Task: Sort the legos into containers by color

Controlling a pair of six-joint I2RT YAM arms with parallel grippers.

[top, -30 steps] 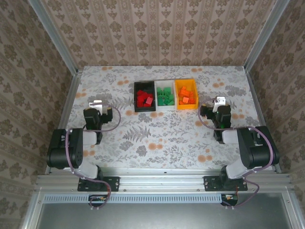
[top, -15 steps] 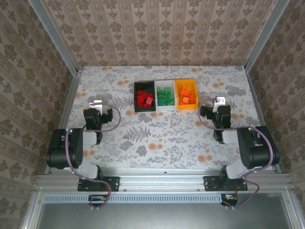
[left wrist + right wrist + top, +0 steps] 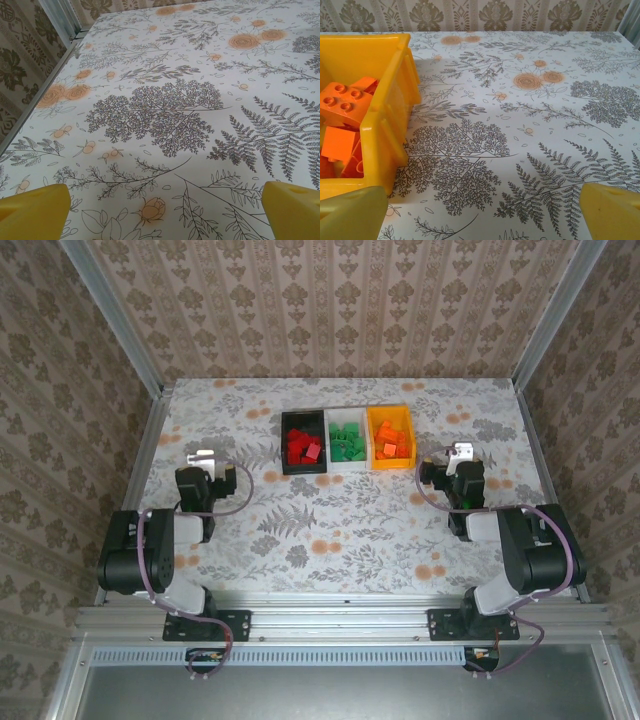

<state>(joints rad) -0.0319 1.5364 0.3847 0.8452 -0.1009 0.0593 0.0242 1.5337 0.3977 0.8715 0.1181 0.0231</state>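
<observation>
Across the last second we find nothing changed: both arms sit folded back near their bases just as they did, and no brick or bin has shifted. The left gripper (image 3: pixel 204 458) rests with its jaws spread wide and empty; in its wrist view the 2 yellow fingertips (image 3: pixel 32 212) stand at the lower corners with bare floral table (image 3: pixel 165 115) between them. The right gripper (image 3: pixel 462 456) is likewise spread wide and holds nothing. The 3 containers stand side by side in a close row ahead of both grippers, off to the right of the left one and to the left of the right one: the black bin (image 3: pixel 285 445) with the red legos (image 3: pixel 303 446), the white bin (image 3: pixel 347 468) with the green legos (image 3: pixel 347 444), and the orange-yellow bin (image 3: pixel 390 414) with the orange legos (image 3: pixel 394 446). That last bin sits just ahead and left of the right gripper, apart from its fingers, with orange bricks heaped inside. Every brick we can see lies in a bin of 1 colour. We judge that this stillness, with both grippers drawn back and empty, means the sorting is finished or very nearly so, and nothing in sight calls for another pick.
</observation>
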